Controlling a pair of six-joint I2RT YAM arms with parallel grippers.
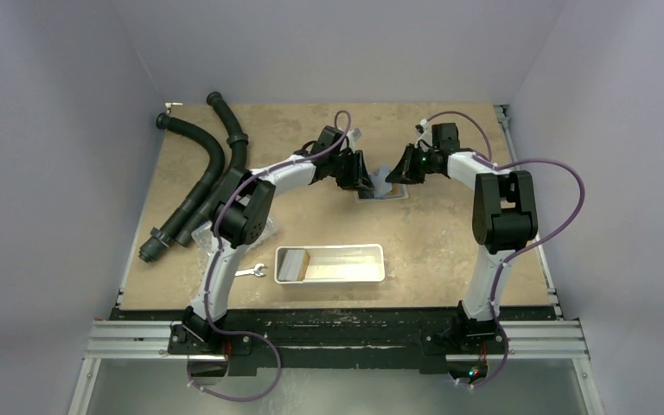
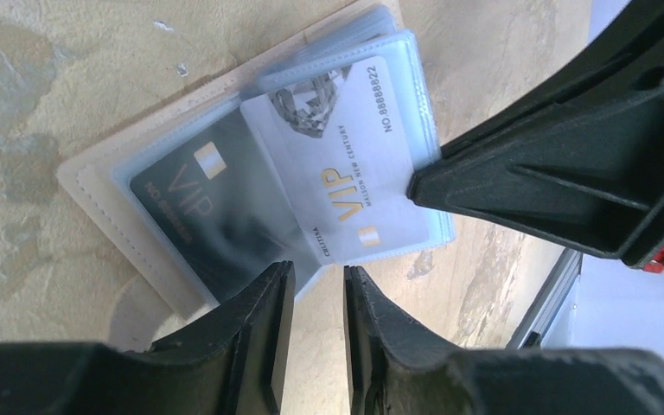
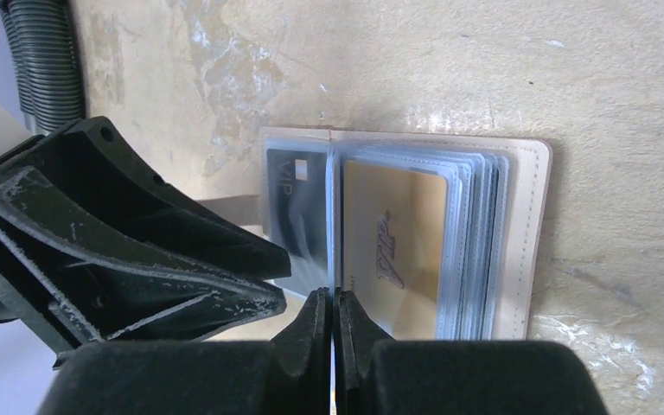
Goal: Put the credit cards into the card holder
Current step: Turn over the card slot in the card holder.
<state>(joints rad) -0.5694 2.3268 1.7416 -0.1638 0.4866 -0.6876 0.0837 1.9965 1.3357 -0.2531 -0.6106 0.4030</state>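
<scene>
Toward 12 o'clock on the counter [image 1: 450, 251], beyond the white tray [image 1: 337, 247], the card holder [image 1: 386, 192] lies open and flat between the two arms; its beige cover faces down and a fan of clear sleeves [image 3: 475, 242] rises from the spine.

Risk first: the right fingers [image 3: 320, 318] are pressed together with no gap, right at the near edge of an upright sleeve leaf. I cannot tell whether they pinch that leaf or merely touch it. If they do grip it, a pull toward 3 o'clock would likely drag or flip the light holder rather than open a pocket, since nothing pins the cover down.

The left fingers [image 2: 282, 292] stand narrow, with bare counter showing in the slit and nothing held. In their own view they sit at the holder's 6 o'clock edge, just beside the corner of the sleeve carrying the dark VIP card [image 2: 192, 201]; a forward nudge could crumple that sleeve or push the card askew.

A pale VIP card [image 2: 346, 160] sits in the raised leaf, whose 3 o'clock edge the right fingertip touches; a gold card [image 3: 393, 251] shows in the stack over the other panel; all three look pocketed.

A silver wrench [image 1: 251, 272] lies at 9 o'clock of the tray; black hoses [image 1: 203, 177] lie at 10 o'clock.
</scene>
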